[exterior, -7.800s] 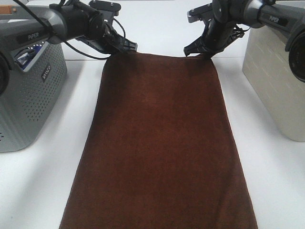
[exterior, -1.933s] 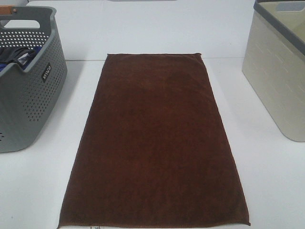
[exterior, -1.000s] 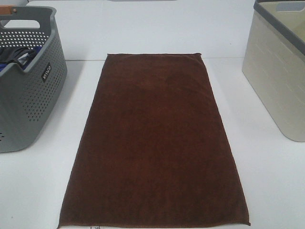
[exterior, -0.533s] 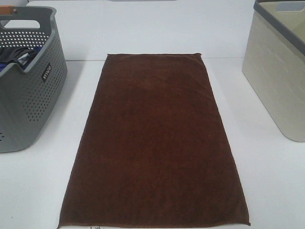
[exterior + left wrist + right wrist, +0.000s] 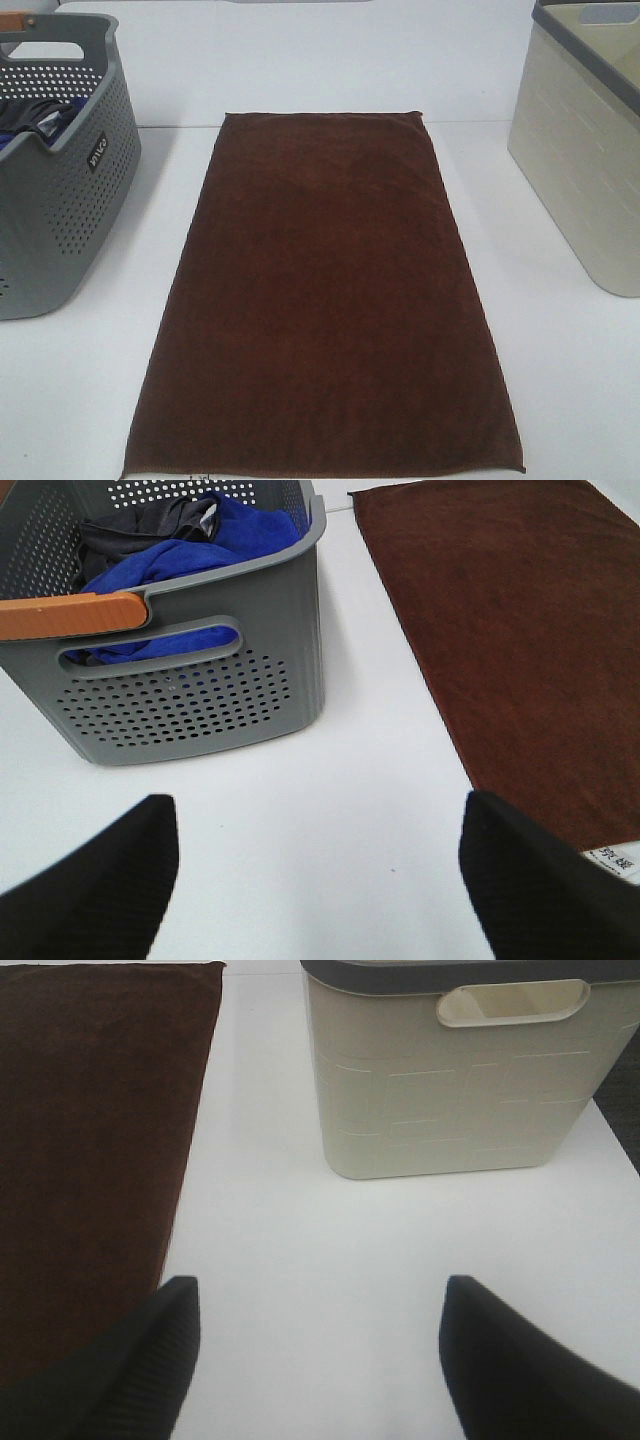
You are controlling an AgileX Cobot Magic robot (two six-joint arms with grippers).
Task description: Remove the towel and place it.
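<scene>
The towel (image 5: 325, 300) is seen spread flat on the white table (image 5: 570, 380), filling the middle of the exterior high frame from within the upper third down to the bottom edge. It lies between the grey perforated basket (image 5: 60, 190) at the left edge and the cream bin (image 5: 585, 170) at the right edge, and is apart from both. Blue and dark fabric (image 5: 190, 540) is seen inside the basket in the left wrist view.

Neither arm is shown in the exterior high frame. In the left wrist view the left gripper (image 5: 320, 880) is seen with its jaws spread wide over bare table, nothing between them, the towel's hem just beside one finger. In the right wrist view the right gripper (image 5: 318, 1360) is likewise parted and empty, with one finger at the towel's long edge.

The towel is judged to be soft, limp and light, with a terry nap that should be gripped easily and not slip. No stiffness is to be expected; any unsupported part would sag and drag. If it is to be lifted again, the two corners of one short hem are judged the best places to be pinched, one by each gripper, so that the cloth hangs evenly. As laid out, the placing looks essentially done.
</scene>
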